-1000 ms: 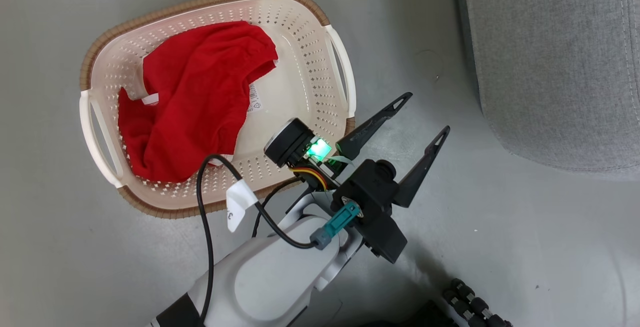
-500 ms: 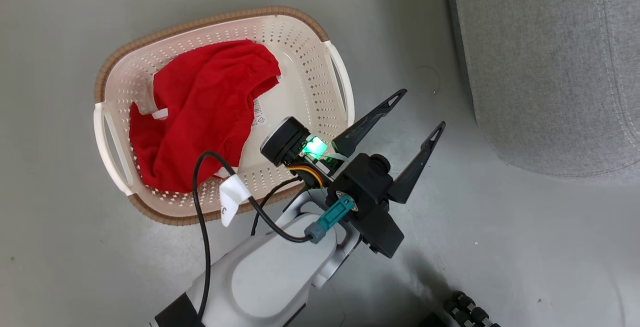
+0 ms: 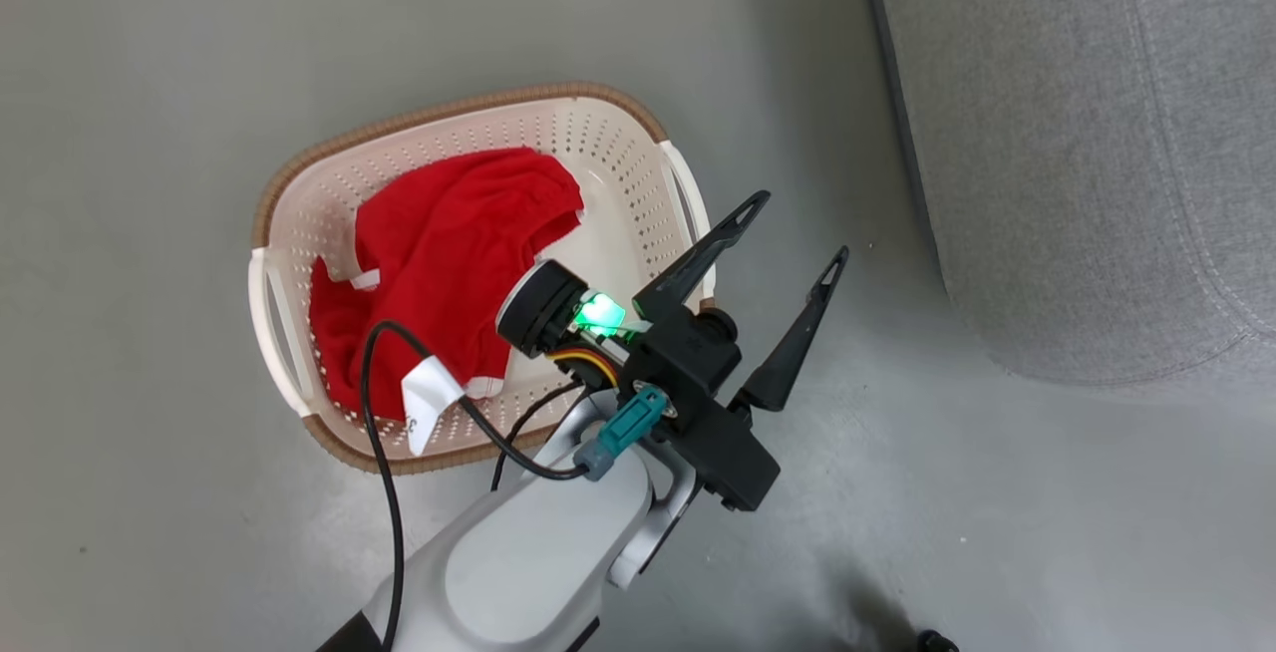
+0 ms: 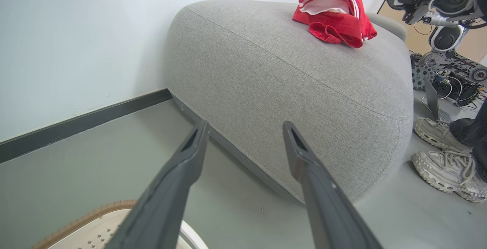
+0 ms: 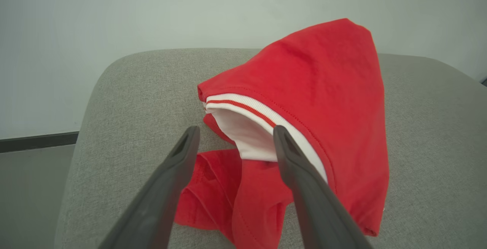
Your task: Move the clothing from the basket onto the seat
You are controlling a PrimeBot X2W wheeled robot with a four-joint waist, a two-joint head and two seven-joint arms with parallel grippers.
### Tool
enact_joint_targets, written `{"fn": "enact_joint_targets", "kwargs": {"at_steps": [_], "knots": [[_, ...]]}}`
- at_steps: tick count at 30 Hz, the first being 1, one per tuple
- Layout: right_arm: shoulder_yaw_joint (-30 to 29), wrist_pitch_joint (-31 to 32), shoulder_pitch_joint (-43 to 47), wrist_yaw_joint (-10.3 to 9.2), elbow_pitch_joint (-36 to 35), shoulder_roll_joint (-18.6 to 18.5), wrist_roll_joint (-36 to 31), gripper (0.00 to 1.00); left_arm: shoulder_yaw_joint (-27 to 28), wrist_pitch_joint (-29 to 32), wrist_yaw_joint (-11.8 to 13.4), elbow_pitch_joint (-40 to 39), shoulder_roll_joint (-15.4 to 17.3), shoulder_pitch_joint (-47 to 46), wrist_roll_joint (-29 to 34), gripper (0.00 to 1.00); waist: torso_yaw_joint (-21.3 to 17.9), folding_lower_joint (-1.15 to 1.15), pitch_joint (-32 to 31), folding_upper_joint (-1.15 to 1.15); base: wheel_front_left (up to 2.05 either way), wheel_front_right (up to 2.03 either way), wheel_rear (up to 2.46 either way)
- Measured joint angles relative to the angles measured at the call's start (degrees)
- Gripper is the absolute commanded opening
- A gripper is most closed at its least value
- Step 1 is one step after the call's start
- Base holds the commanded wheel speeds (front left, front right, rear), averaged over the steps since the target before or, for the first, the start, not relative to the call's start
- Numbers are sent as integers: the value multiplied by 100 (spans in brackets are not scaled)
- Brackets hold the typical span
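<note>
Our right gripper [image 5: 234, 128] stands wide, with the striped red jersey [image 5: 323, 89] just beyond it on the seat [image 5: 133, 89]. We cannot tell whether it touches the trim. Our left gripper [image 3: 799, 225], wide and empty, hangs between the seat and the basket [image 3: 608, 159]. There the head view shows 1 plain red garment [image 3: 449, 233], its near edge crossed by our arm's cable.

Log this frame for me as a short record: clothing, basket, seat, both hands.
jersey: red with white striped trim, heaped on the seat
plain red garment: in the basket, on the floor
left hand: open, empty, by the basket's edge
right hand: open, over the jersey
task: half done; one garment to move
</note>
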Motion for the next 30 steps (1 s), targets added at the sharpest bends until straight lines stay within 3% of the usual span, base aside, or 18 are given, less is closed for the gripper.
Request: {"fn": "enact_joint_targets", "kwargs": {"at_steps": [8,30], "knots": [[146,0,500,0,-605,67,111,100,315,0,0,129,-14,386,-103,100,112,0,-505,0,0,0,0],[165,1,2480,0,-2176,713,334,100,1793,1,0,561,-59,1912,-80,100,719,0,-2119,-1,0,0,0]]}}
